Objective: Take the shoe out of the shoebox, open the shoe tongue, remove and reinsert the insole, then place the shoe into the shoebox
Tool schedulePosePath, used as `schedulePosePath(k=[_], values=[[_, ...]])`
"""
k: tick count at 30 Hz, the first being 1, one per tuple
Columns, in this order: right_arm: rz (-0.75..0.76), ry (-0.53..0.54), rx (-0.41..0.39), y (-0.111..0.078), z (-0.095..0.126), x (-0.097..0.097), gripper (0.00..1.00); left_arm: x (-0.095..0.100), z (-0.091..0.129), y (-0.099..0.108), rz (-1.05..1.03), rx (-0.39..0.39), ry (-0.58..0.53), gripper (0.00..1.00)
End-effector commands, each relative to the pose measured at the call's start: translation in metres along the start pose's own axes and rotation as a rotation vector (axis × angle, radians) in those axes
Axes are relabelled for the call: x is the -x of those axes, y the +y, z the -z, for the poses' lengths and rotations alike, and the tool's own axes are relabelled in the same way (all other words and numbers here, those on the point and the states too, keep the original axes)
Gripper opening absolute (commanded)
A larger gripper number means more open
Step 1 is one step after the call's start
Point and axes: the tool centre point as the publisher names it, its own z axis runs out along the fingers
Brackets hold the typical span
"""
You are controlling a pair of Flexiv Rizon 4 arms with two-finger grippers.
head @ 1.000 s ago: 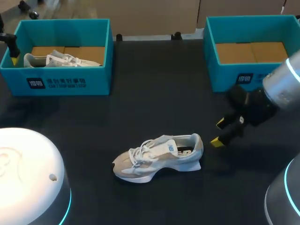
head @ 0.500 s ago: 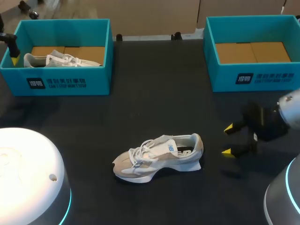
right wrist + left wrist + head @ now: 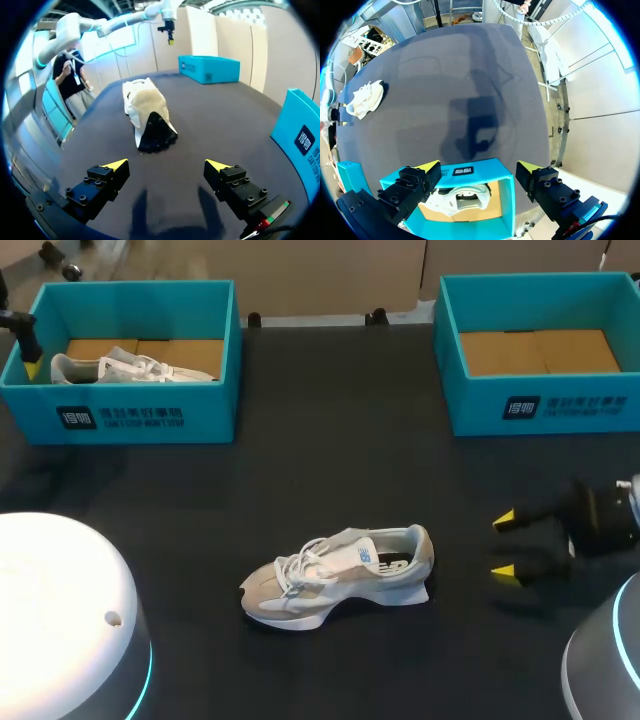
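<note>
Shoe (image 3: 340, 575) stands upright on surface (image 3: 330, 460), well apart from empty shoebox (image 3: 600, 410). Right pincer (image 3: 503, 545) wide open, empty, near heel (image 3: 420, 548). Risk: shallow approach may push shoe aside instead of gripping.

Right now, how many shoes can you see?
2. A shoe lies on the table near the middle, and a second shoe sits inside the left box. The right box shows only cardboard, though its front wall hides some floor.

Shoe (image 3: 340, 578) centre, R claw (image 3: 503, 545) to its right; L box (image 3: 130, 420), R box (image 3: 560, 408) behind.
</note>
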Motion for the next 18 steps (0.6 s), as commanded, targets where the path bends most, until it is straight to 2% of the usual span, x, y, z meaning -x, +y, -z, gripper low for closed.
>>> schedulePosePath(k=[1, 2, 3, 18], values=[[0.051, 0.033, 0.158, -0.012, -0.004, 0.008, 1.00, 0.000, 0.000, -0.002, 0.000, 0.003, 0.002, 1.00], [0.074, 0.054, 0.209, -0.014, -0.003, 0.009, 1.00, 0.000, 0.000, -0.002, 0.000, 0.003, 0.002, 1.00], [0.077, 0.055, 0.216, -0.015, -0.003, 0.010, 1.00, 0.000, 0.000, -0.002, 0.000, 0.003, 0.002, 1.00], [0.087, 0.081, 0.205, -0.008, -0.018, 0.017, 1.00, 0.000, 0.000, -0.002, 0.000, 0.003, 0.002, 1.00]])
